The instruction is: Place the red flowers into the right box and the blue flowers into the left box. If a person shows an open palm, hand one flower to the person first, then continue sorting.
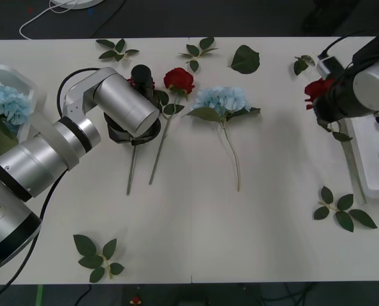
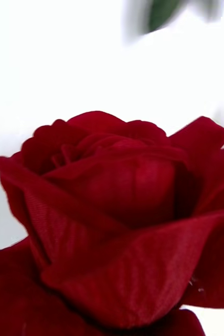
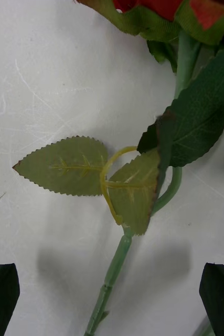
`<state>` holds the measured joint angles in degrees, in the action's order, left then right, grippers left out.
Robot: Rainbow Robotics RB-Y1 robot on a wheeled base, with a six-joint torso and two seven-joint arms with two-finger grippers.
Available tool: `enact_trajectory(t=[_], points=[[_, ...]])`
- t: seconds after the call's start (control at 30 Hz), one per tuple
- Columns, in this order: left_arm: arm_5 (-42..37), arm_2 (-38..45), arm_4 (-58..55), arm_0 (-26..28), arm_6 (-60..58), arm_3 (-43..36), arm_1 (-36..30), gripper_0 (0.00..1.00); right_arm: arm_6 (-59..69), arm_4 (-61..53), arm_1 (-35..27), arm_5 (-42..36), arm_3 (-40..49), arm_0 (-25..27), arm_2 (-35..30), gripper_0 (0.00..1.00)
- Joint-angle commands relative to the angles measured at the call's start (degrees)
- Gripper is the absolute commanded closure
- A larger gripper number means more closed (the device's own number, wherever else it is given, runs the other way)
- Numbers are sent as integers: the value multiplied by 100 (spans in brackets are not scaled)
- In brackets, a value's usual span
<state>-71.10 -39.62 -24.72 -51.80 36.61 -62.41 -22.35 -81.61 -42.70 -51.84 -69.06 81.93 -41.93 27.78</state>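
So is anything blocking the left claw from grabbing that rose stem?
Nothing visible. The left gripper hangs open right over the rose stem on the table, one finger on each side, with only bare table around the stem.

Legible text, labels, brands, numbers, signs: none on any surface in the three views. Checked and found unmarked: the white desk [image 1: 253, 229], the silver cylindrical metal arm housings, the shallow white plastic trays at either desk edge, and the fabric petals, leaves and stems of the artificial flowers.
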Motion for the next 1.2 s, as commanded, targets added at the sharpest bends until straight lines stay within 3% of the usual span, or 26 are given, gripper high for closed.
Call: enact_trajectory(t=[0.03, 0.3, 0.33, 0.37, 0.43, 0.47, 0.7, 1.03, 1.07, 1.1, 1.13, 1.2], points=[[105, -28, 151, 162, 206, -44, 20, 0, 418, -72, -863, -63, 174, -518, -150, 100], [281, -28, 292, 338, 206, -44, -24, 0, 401, 534, -1742, 350, -380, -598, -141, 100], [281, -28, 283, 338, 206, -44, -33, 13, 392, 622, -1777, 481, -573, -598, -150, 100], [281, -28, 283, 347, 206, -44, -33, 38, 383, 693, -1786, 648, -802, -598, -141, 100], [272, -28, 283, 355, 215, -44, -33, 73, 365, 781, -1794, 868, -1109, -598, -150, 100], [281, -28, 292, 355, 215, -44, -41, 98, 348, 860, -1786, 1026, -1364, -615, -141, 100], [281, -28, 292, 364, 224, -44, -112, 100, 269, 1123, -1645, 1606, -2322, -615, -141, 100], [281, -19, 459, 355, 215, -44, -208, 100, 392, 1484, -1328, 1914, -2630, -606, -141, 97], [281, -2, 459, 355, 215, -52, -226, 100, 427, 1484, -1311, 1940, -2630, -615, -141, 64], [281, 42, 468, 355, 224, -52, -252, 100, 515, 1492, -1311, 1967, -2630, -615, -141, 22], [281, 130, 468, 347, 232, -61, -287, 100, 603, 1501, -1293, 2011, -2630, -606, -141, 0], [272, 253, 459, 303, 267, -79, -358, 100, 638, 1501, -1293, 2063, -2630, -615, -141, 0]])
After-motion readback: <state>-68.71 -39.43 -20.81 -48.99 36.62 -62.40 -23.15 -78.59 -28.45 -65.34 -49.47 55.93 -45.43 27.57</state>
